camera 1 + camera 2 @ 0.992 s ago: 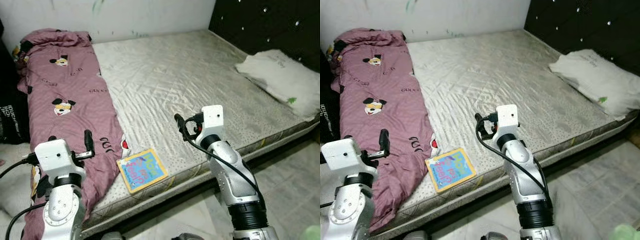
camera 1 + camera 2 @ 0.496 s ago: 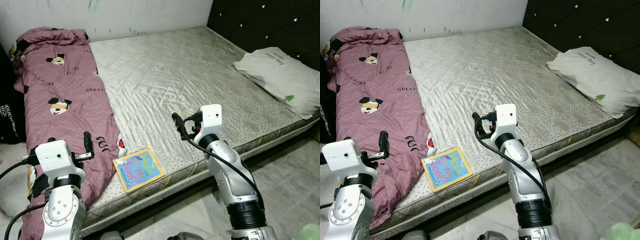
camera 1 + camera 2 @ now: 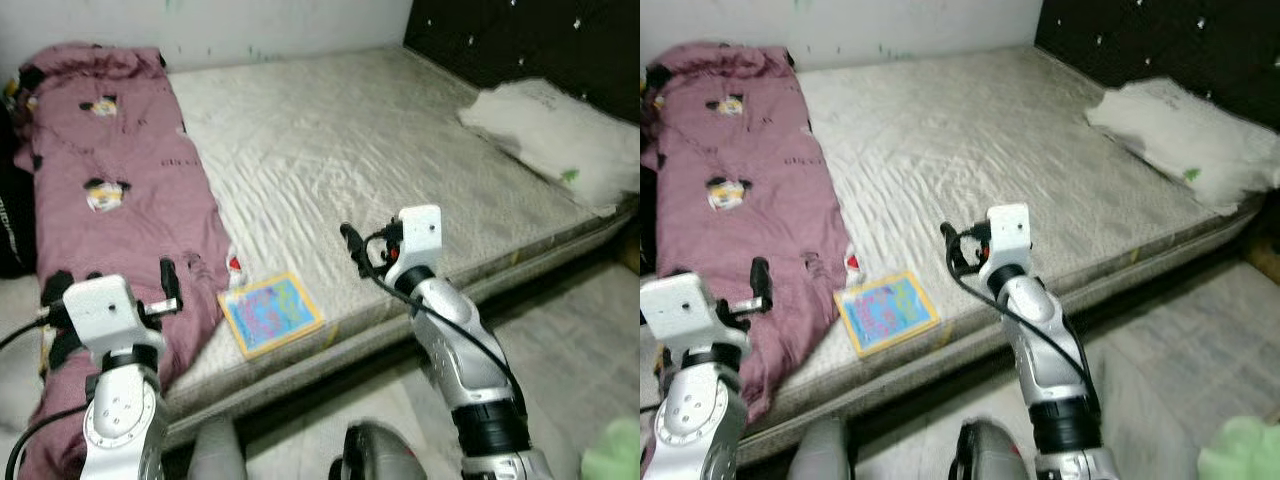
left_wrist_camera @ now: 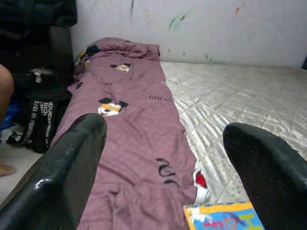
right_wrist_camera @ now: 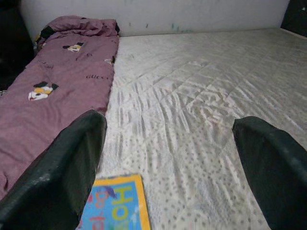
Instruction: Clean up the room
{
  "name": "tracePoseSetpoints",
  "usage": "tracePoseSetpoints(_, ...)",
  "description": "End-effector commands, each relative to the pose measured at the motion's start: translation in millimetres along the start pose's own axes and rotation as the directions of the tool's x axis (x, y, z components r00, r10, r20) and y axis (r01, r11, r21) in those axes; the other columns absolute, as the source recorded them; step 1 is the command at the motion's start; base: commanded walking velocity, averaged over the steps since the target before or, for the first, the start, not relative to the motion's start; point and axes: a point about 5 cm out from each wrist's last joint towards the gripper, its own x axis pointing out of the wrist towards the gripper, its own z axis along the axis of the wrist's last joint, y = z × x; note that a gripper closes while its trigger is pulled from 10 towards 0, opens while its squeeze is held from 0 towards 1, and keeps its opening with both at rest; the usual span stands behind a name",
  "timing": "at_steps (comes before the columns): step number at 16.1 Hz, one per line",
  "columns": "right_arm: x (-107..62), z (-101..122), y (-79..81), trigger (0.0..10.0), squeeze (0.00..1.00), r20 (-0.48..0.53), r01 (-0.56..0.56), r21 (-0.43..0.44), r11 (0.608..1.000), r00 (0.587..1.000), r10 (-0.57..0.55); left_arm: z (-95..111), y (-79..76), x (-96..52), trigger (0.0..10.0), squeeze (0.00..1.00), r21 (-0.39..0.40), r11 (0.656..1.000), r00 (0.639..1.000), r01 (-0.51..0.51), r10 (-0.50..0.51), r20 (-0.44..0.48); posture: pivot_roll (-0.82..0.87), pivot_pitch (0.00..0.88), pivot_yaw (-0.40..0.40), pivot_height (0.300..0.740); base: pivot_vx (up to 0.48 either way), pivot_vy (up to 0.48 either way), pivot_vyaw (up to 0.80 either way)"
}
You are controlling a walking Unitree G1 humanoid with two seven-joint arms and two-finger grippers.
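Colourful children's book (image 3: 270, 313) lies flat near the front edge of the mattress (image 3: 400, 170), just beside the purple blanket (image 3: 110, 210), below and between the two grippers; left gripper (image 4: 168, 158) and right gripper (image 5: 168, 158) both hang with jaws wide apart and empty, the book's top edge showing low between each pair of fingers. Book looks thin, light and stiff, probably slick-covered and hard to pinch lying flat, so best taken by the corner nearest the mattress edge, one finger slid under. Blanket is soft and limp; it would need bunching to grip.
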Motion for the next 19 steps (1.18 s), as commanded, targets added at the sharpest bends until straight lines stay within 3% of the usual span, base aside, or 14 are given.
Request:
tracePoseSetpoints(1, 1.8, 1.4, -1.6, 10.0, 0.0, 0.004, -0.003, 0.0, 1.0, 1.0, 0.003, 0.9, -1.1, 1.2, 10.0, 0.0, 0.006, 1.0, 1.0, -0.009, 0.009, 0.005, 0.03, 0.007, -0.067, 0.64, 0.0, 0.0, 0.0)
tracePoseSetpoints(16, 10.8, 5.5, 3.6, 10.0, 0.0, 0.01, -0.061, -0.039, 0.997, 0.998, 0.061, 2.8, -0.6, 8.8, 10.0, 0.0, -0.017, 0.999, 0.999, -0.048, 0.048, 0.006, 0.02, 0.039, -0.086, 0.625, 0.0, 0.0, 0.0)
tracePoseSetpoints(19, 6.7, 2.7, 4.3, 10.0, 0.0, -0.011, -0.066, -0.069, 0.995, 0.998, 0.065, -2.3, 2.5, 2.4, 10.0, 0.0, -0.01, 0.999, 0.999, -0.033, 0.033, -0.032, 0.03, 0.052, -0.086, 0.625, 0.0, 0.0, 0.0)
